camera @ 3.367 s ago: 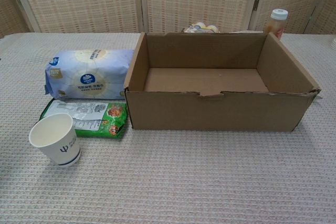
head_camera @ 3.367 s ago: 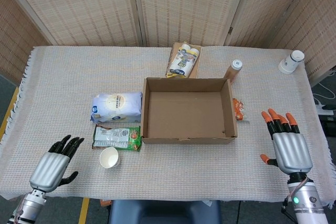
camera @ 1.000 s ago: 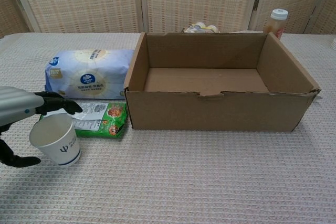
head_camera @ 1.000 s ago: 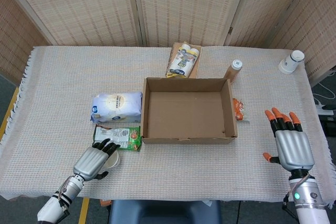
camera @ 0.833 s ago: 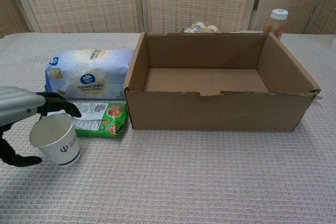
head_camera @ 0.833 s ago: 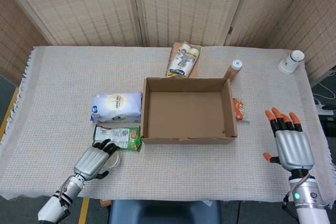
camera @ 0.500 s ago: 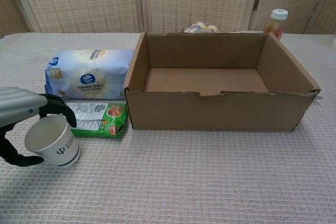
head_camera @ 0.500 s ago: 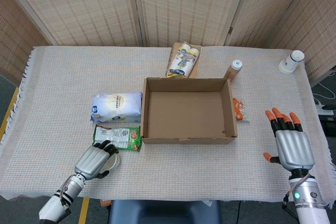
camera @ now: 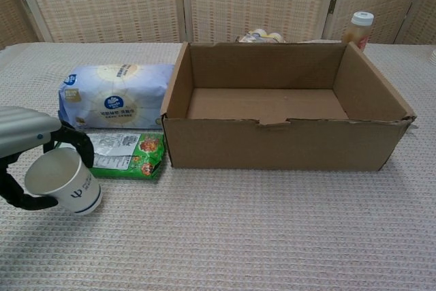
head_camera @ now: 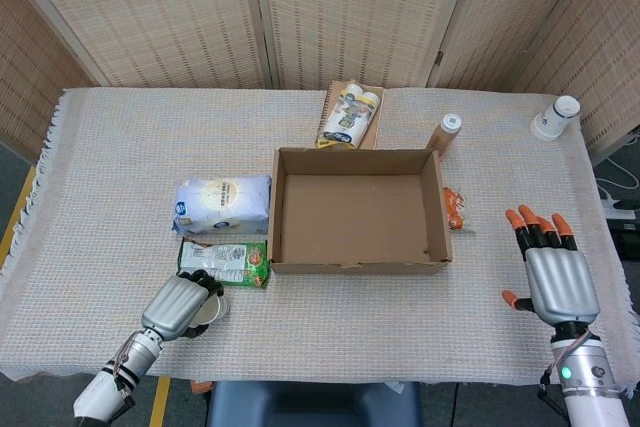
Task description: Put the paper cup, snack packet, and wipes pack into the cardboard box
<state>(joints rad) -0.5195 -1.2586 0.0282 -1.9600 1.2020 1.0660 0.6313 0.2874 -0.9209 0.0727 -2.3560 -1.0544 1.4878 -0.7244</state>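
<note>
Near the table's front-left corner, the left hand [camera: 27, 161] clasps the tilted paper cup [camera: 60, 180]; the right hand [head_camera: 555, 272] hovers spread, holding nothing. Too hard a squeeze could crush the thin cup, and too loose a clasp could let it slip short of the cardboard box [camera: 286, 142].

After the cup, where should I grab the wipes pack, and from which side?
Probably across its short width near the middle, coming from above. The wipes pack lies flat, with its right end close to the cardboard box and its near edge against the snack packet; its top is unobstructed.

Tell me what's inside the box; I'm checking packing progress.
The box holds nothing that shows: its bare floor is visible in both views. Only the strip just behind its near wall is hidden in the chest view.
</note>
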